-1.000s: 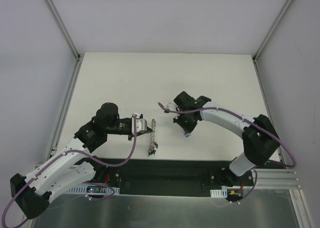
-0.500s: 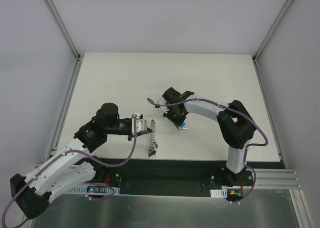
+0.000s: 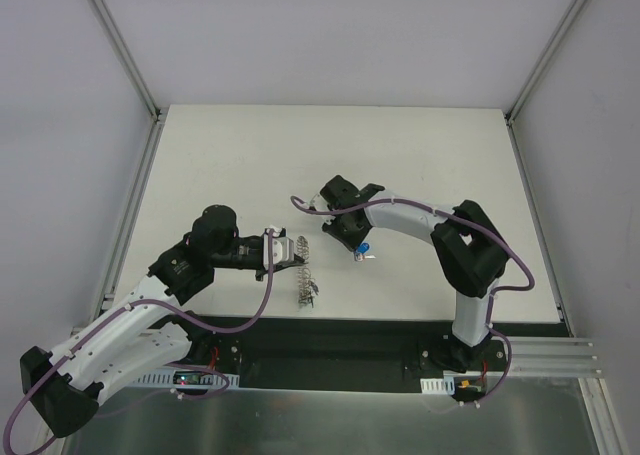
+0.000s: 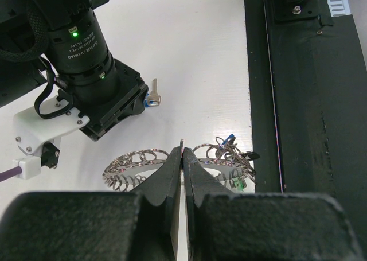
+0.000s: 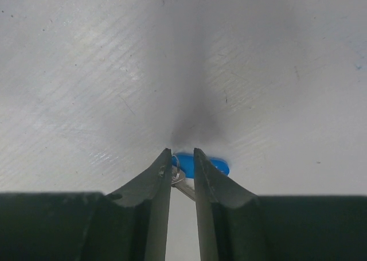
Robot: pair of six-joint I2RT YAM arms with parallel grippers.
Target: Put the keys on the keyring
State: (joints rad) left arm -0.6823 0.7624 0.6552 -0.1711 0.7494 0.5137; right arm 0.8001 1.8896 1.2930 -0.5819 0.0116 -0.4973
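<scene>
Plainly, the left jaws are shut tight on the wire of the keyring (image 4: pixel 135 163), holding it up on edge well above the counter (image 3: pixel 300 155), with the threaded keys (image 4: pixel 232 158) bunched at its near end. The right jaws stand only a narrow gap apart, low over the loose blue key (image 5: pixel 209 164), whose blade and small loop sit in that gap. They do not look clamped on it.

The risk, as I judge it, lies with that key. It is thin and lies flat, so jaws closing from this angle could skate it across the counter or catch only the loop and leave it dangling crookedly. A nudge toward the ring could also knock the ring askew in the left grip (the coil looks springy and held at one point only).

The right wrist view alone shows the gap and the blade inside it. The left wrist view alone shows the pinch on the ring and the coloured tags. From above, the key is just a blue speck near the ring.
</scene>
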